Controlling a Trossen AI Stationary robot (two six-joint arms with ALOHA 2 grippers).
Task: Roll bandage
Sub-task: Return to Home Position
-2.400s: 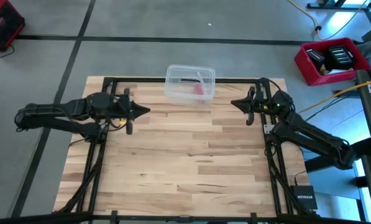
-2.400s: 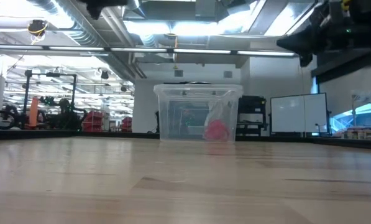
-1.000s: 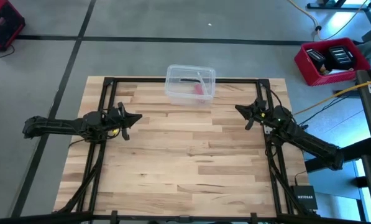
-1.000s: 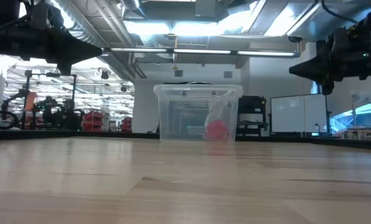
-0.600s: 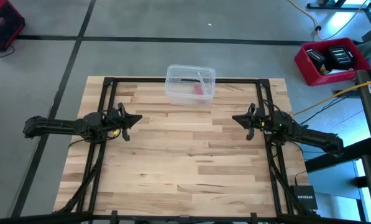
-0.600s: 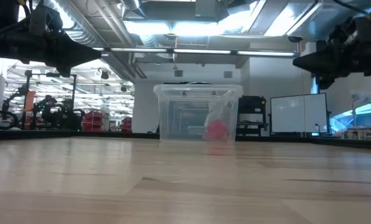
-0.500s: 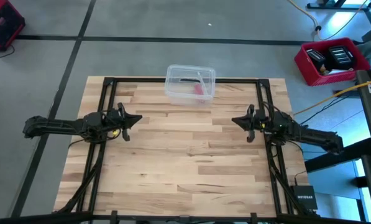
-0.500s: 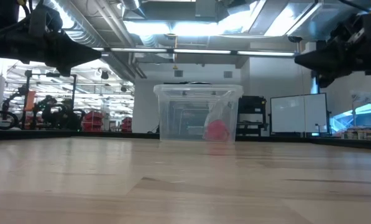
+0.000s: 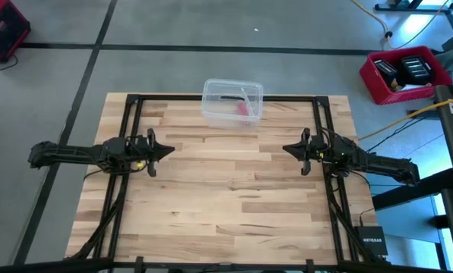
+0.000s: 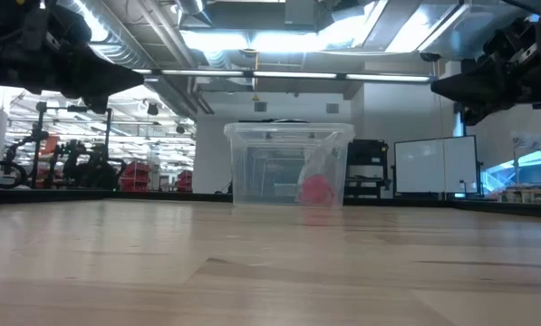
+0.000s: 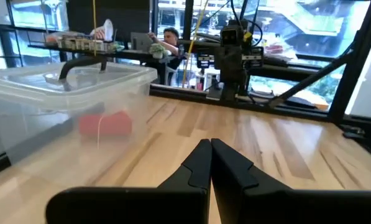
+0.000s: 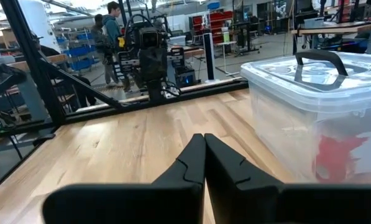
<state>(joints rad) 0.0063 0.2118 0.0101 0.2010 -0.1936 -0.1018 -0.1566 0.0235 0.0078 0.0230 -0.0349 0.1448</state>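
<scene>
The bandage (image 9: 243, 110) is a small red roll inside a clear plastic box (image 9: 218, 97) with a dark handle, which stands at the middle of the table's far edge. The roll (image 10: 316, 189) rests on the box floor, beside a crinkled clear wrapper. It also shows through the box wall in the left wrist view (image 11: 105, 124) and the right wrist view (image 12: 337, 155). My left gripper (image 9: 171, 150) hovers shut at the table's left, pointing level toward the middle. My right gripper (image 9: 285, 149) hovers shut at the right, facing it. Both are well short of the box and hold nothing.
Dark frame rails (image 9: 127, 121) run along the table's left, right and far edges. Bare wooden tabletop (image 9: 226, 189) lies between the two grippers and toward the near edge. A red crate (image 9: 404, 72) sits on the floor beyond the right edge. People stand in the room behind (image 12: 114, 25).
My right arm has swung its gripper toward the table's near edge and now points level at the middle, rolling a little as it went. My left gripper has turned slightly and come down. Both have stayed shut. The box and the bandage have not moved.
</scene>
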